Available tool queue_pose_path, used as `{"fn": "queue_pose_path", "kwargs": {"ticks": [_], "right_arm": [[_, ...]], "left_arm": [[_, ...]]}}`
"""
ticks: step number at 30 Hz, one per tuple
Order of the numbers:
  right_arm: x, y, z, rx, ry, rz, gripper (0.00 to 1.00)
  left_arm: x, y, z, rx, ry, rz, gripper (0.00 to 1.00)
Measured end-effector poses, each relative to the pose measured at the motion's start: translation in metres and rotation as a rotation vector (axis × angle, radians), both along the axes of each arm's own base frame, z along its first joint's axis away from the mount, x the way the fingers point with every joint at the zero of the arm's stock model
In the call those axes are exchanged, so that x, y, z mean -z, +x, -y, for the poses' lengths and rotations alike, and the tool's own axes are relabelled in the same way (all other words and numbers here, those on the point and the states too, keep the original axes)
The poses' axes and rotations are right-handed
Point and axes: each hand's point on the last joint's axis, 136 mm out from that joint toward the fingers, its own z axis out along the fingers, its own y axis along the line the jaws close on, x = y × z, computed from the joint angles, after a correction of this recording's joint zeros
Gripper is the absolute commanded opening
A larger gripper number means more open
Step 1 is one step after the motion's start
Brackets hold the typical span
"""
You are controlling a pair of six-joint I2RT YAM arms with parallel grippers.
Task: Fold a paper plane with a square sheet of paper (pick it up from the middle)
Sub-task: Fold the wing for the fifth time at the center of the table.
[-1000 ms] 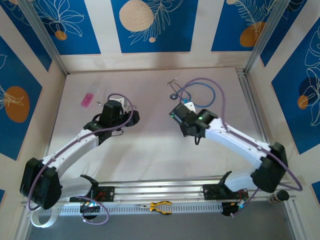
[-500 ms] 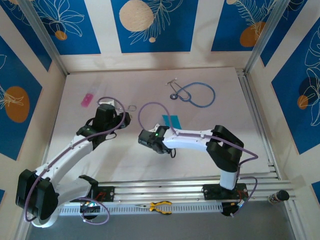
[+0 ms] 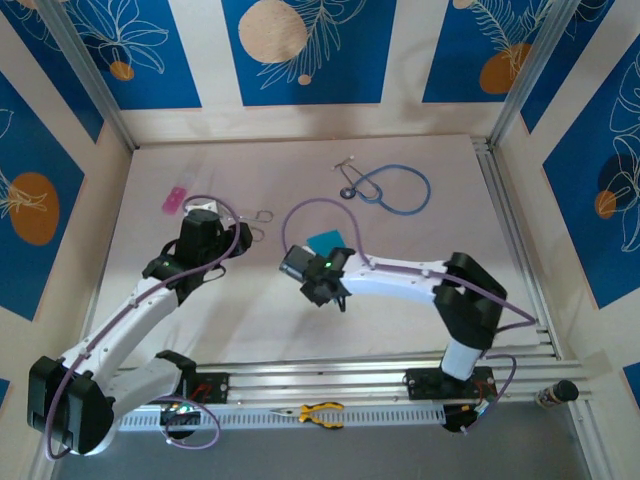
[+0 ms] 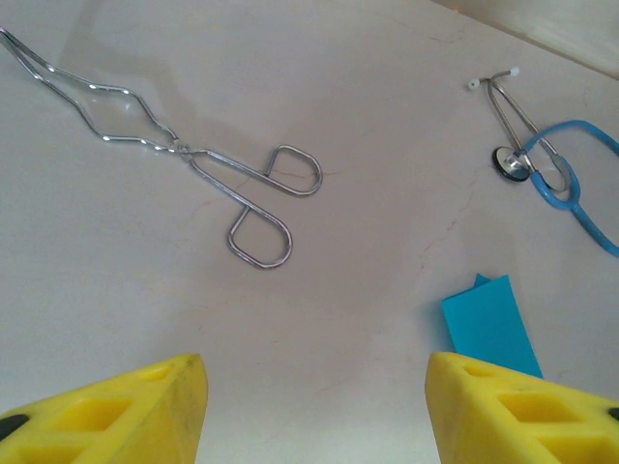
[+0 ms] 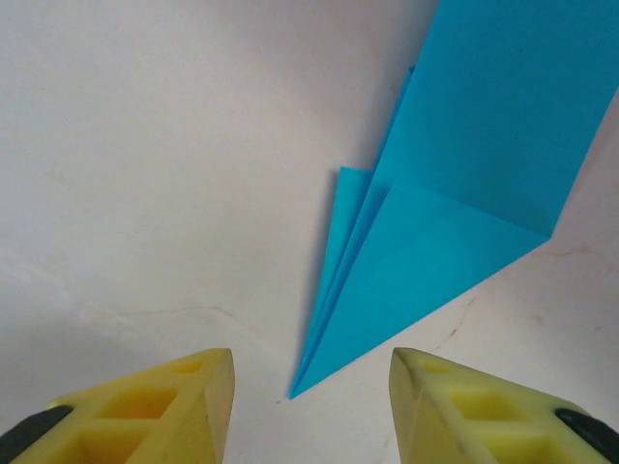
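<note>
Pale table (image 3: 270, 160) bears paper plane (image 5: 455, 193), stethoscope (image 4: 511, 162), tongs (image 4: 179, 147) (wire), pink rectangle (image 3: 175, 199)

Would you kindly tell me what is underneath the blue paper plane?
The paper plane lies flat on the pale table; its own lower folded layers peek out along one edge. Anything beneath is covered.

No writing, label or number can be read anywhere.

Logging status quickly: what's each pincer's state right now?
Left pincer: open, holding nothing.
Right pincer: open; folded cyan-blue paper dart lies ungripped before it.
</note>
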Motion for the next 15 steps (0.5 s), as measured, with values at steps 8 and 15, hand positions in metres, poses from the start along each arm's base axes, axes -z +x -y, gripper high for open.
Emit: {"fn": "queue_pose_path", "kwargs": {"ticks": [8,15], "right_arm": [[-0.009,0.045,0.036,0.378,0.565,-0.211,0.11],[0.013,0.053,0.036,0.503,0.727,-0.362,0.06]], "left_arm": [[0.026,0.004,0.038,0.153,-0.097,-0.093,0.34],[0.055,0.005,0.076,0.287,-0.230,-0.211,0.28]]}}
